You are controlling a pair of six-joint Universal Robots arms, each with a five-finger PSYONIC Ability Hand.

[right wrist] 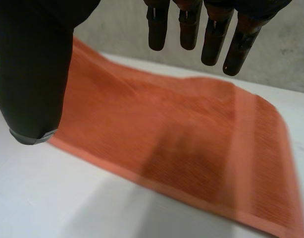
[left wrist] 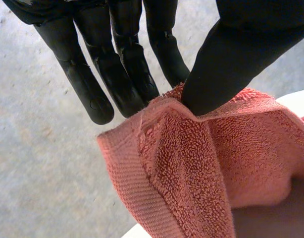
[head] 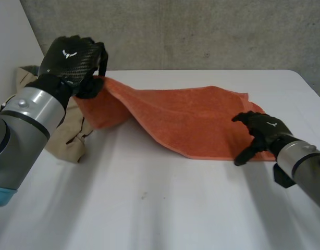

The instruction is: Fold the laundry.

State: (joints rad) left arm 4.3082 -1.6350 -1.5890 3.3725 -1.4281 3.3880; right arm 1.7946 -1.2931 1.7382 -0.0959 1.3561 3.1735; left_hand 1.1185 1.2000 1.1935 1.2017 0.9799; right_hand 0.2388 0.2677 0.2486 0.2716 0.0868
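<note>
Bright, even light; faint soft shadow beneath towel [head: 181, 120]

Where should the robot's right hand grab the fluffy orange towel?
At the near corner beside the right hand, coming down from above. That end of the orange terry towel lies flat on the white table with its hemmed edge free, while the left hand pinches the opposite end raised.
</note>
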